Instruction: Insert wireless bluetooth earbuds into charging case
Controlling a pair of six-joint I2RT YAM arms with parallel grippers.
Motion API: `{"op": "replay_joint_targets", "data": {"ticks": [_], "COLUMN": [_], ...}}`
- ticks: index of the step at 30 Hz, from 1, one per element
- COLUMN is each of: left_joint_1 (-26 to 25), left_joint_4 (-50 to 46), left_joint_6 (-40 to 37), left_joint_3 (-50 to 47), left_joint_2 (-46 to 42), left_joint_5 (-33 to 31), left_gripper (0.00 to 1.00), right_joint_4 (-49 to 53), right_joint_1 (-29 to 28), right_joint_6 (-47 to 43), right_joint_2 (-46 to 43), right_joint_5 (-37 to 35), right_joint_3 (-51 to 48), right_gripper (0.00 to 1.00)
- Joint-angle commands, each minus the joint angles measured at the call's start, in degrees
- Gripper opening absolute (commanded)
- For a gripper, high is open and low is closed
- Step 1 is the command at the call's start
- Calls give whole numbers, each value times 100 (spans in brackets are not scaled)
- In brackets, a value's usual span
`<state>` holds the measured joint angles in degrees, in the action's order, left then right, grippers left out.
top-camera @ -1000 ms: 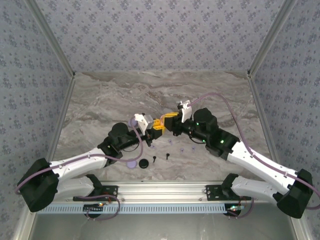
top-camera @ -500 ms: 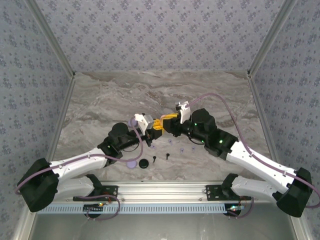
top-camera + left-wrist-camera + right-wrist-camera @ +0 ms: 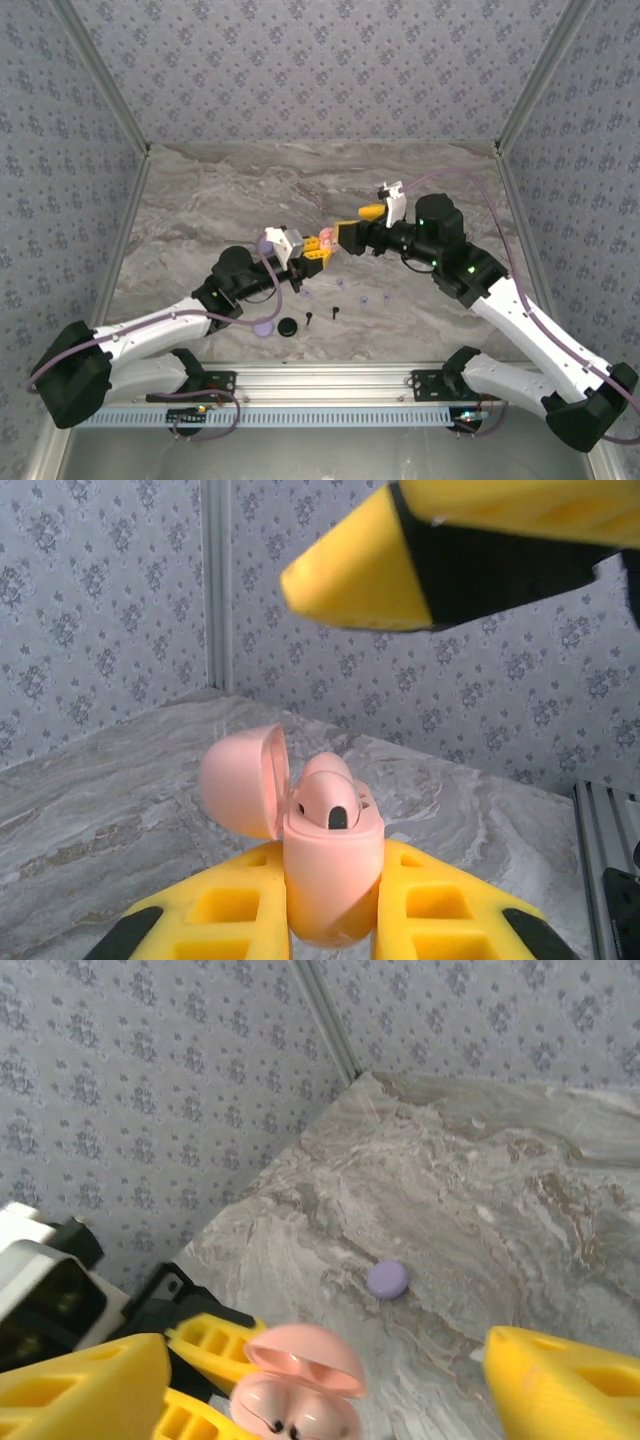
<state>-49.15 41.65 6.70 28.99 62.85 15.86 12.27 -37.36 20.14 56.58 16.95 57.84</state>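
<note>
My left gripper (image 3: 318,250) is shut on a pink charging case (image 3: 326,238) held above the table, lid open. In the left wrist view its yellow fingers (image 3: 230,910) press both sides of the case (image 3: 333,870), the lid (image 3: 240,780) swung left, and a pink earbud (image 3: 330,800) sits in the top. The right wrist view looks down on the case (image 3: 290,1415) with two pink earbuds side by side under the lid (image 3: 305,1355). My right gripper (image 3: 357,227) stands open just right of the case, holding nothing.
On the table in front of the grippers lie a lavender case (image 3: 263,327), a black case (image 3: 289,326), two black earbuds (image 3: 311,319) and four lavender earbuds (image 3: 362,298). A second lavender case (image 3: 387,1279) shows beyond the pink one. Patterned walls close three sides.
My right gripper has opened and drawn back up and to the right, away from the pink case. The left gripper keeps its hold on the case and has barely moved.
</note>
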Motion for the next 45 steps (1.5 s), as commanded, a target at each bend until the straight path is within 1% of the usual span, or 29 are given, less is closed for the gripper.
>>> {"op": "replay_joint_targets", "data": {"ticks": [1, 3, 7, 15, 20, 25, 28, 30, 33, 35, 36, 38, 40, 42, 45], "left_joint_1": [-34, -40, -34, -35, -40, -39, -36, -35, -38, -4, 67, 300, 599, 898, 1174], "left_joint_4": [274, 274, 249, 162, 133, 131, 124, 95, -119, -396, -593, -792, -853, -1064, -1680], "left_joint_6": [29, 26, 27, -2, -17, -23, -28, -17, 28, 92, 180, 434, 757, 992, 992], "left_joint_3": [10, 10, 17, 27, 18, 15, 27, 32, 98, 211, 303, 433, 508, 694, 1188], "left_joint_2": [-158, -159, -158, -168, -168, -150, -144, -141, -130, -48, 24, 219, 475, 841, 1483], "left_joint_5": [152, 151, 157, 102, 32, 23, 2, -33, -258, -483, -554, -516, -419, -347, -363], "left_gripper": [0, 0, 0, 0, 0, 0, 0, 0, 0, 0, 0, 0, 0, 0, 0], "right_joint_4": [220, 117, -193, -500, -379, -188, 64, 332, 974, 1395, 1550, 1777, 1910, 2010, 2109], "right_joint_1": [61, 38, -43, -78, -86, -93, -78, -56, -43, -20, -19, -4, 29, 76, 137], "right_joint_6": [66, 114, 210, 192, 157, 113, 24, -32, -76, -46, -51, 57, 158, 199, 242], "right_joint_2": [304, 495, 677, 471, 136, -49, -42, -55, -117, -234, -301, -445, -549, -624, -691], "right_joint_5": [1140, 1411, 1723, 2055, 2020, 1681, 1381, 1022, -136, -1031, -1436, -1986, -2234, -2266, -2275], "right_joint_3": [52, 51, 43, -57, -260, -472, -443, -355, -173, -124, -144, -235, -355, -488, -660], "right_gripper": [94, 97, 97, 87, 80, 80, 82, 84, 89, 94, 95, 100, 100, 100, 100]}}
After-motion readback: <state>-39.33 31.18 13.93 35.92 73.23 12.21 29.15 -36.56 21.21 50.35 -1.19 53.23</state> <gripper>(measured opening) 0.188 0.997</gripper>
